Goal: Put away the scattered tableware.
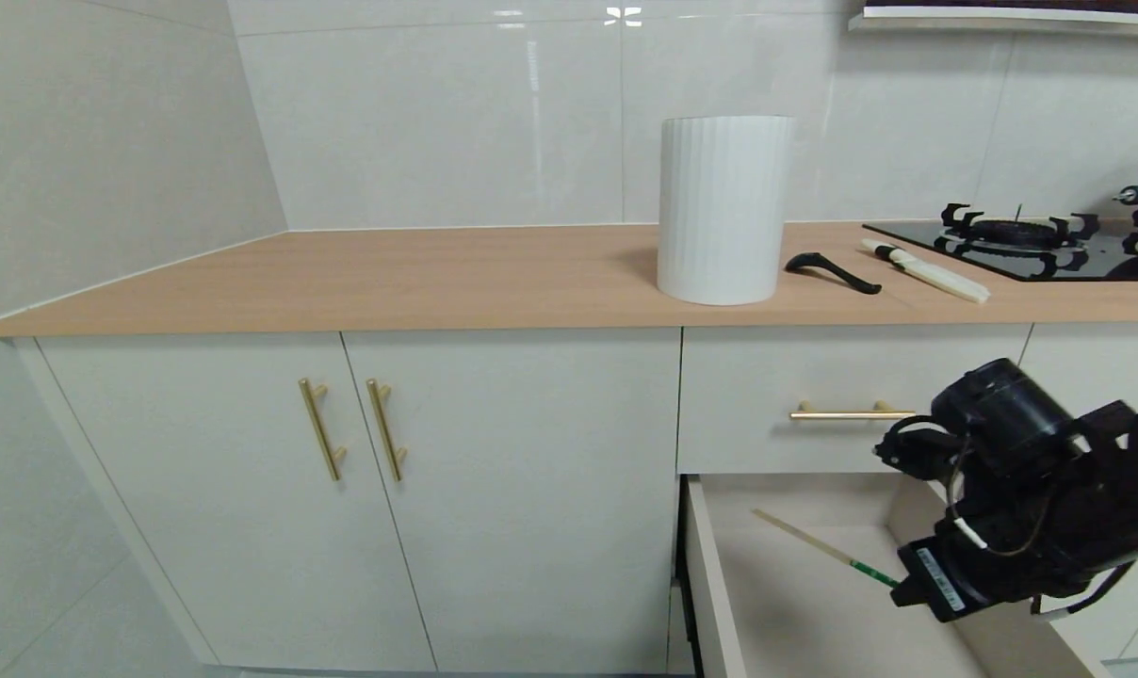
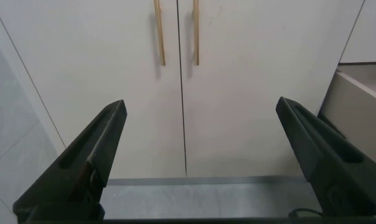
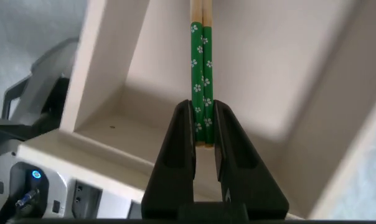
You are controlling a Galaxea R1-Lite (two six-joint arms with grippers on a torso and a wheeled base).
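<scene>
Head view: my right tool [image 1: 908, 586] sits at 5 o'clock, over the open drawer [image 1: 710, 565]. It is clamped on the green ends of a pair of chopsticks [image 1: 819, 549], whose pale tips run toward 10 o'clock, low inside the drawer.

Judgement: the step is laying the chopsticks down in the drawer.
- Lower until the tips rest on the drawer floor, then flatten the angle before letting go, so the pair does not drop and bounce.
- Keep the sticks off the near wall; they lie slantwise across the drawer and could catch on it.
- Part the jaws only a little and back out along the sticks' own line, to avoid dragging them.

Up on the table [image 1: 390, 278], at 2 o'clock, a black-handled utensil [image 1: 833, 271] and a cream utensil [image 1: 925, 270] lie just beside a white ribbed canister [image 1: 723, 209], not yet put away.

Right wrist view: gives the grip itself. The jaws stand narrow, and both sticks sit side by side between the pads, close to their very ends. The hold is thin and could pivot. The head view hides this behind my wrist.

Left wrist view: my left tool [image 2: 200, 107] is spread wide with nothing in it, facing the closed cabinet doors [image 2: 238, 93].
</scene>
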